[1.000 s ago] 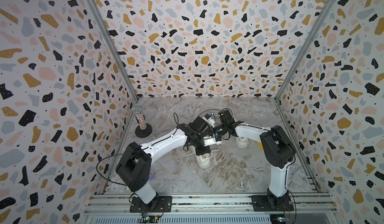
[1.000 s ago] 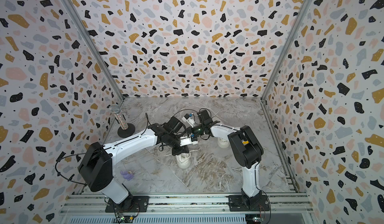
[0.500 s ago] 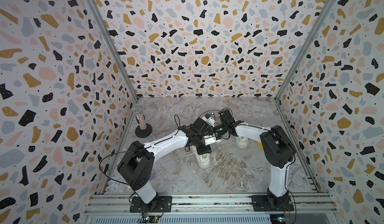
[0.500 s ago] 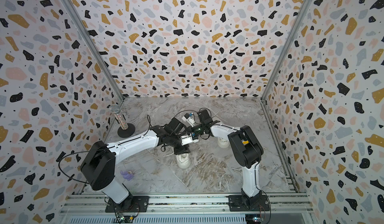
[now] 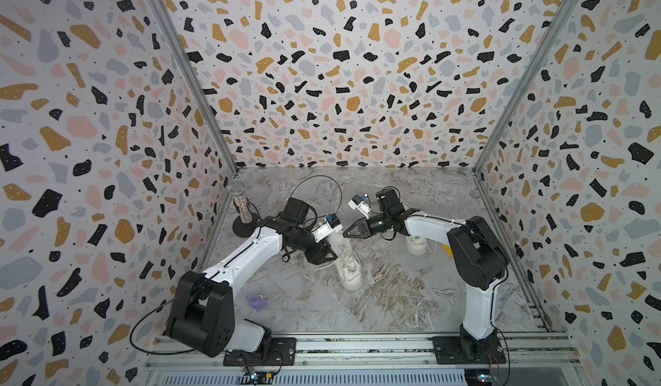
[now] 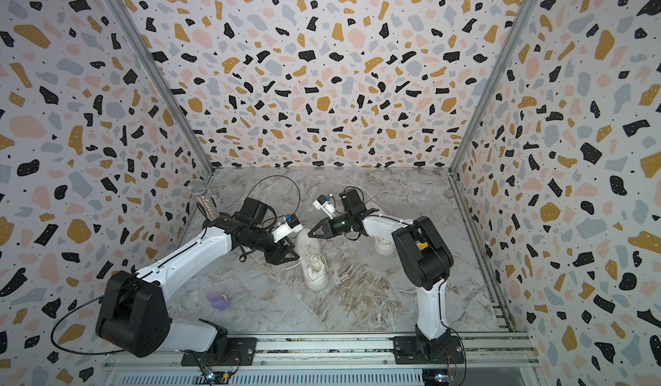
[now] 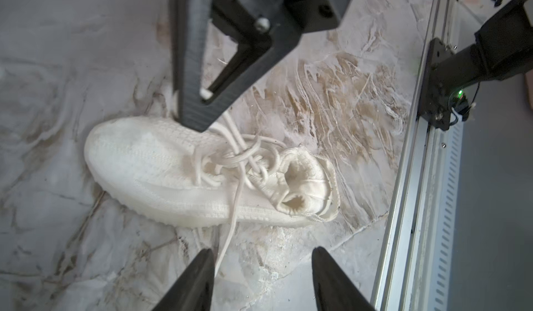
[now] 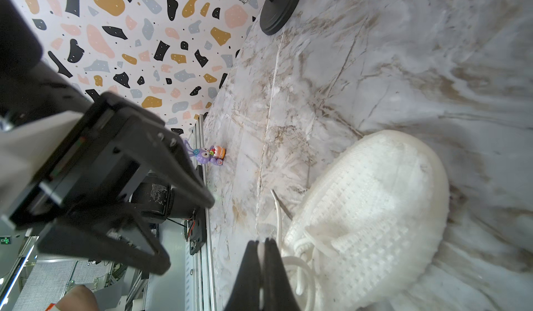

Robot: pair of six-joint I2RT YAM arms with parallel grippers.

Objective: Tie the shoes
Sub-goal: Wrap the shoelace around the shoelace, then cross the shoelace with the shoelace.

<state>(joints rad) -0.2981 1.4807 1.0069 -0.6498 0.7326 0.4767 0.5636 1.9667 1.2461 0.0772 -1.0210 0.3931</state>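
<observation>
Marble-print table [image 5: 393, 312], terrazzo walls. Change noted: the left claw [image 7: 262, 250], shut a second ago, is now parted about halfway and empty. Its lace end [image 7: 227, 237] is left dangling loose. The right claw [image 5: 346, 235] is kept pinched on the other lace strand [image 7: 223, 128]. The worked shoe [image 5: 349, 266] is sat well apart from the microphone stand [image 5: 245, 219], with the left claw on its stand side. The second shoe [image 5: 415, 246] lies farther from the stand, partly hidden. Knot judged slack, bow unfinished; a regrasp is probably needed.
</observation>
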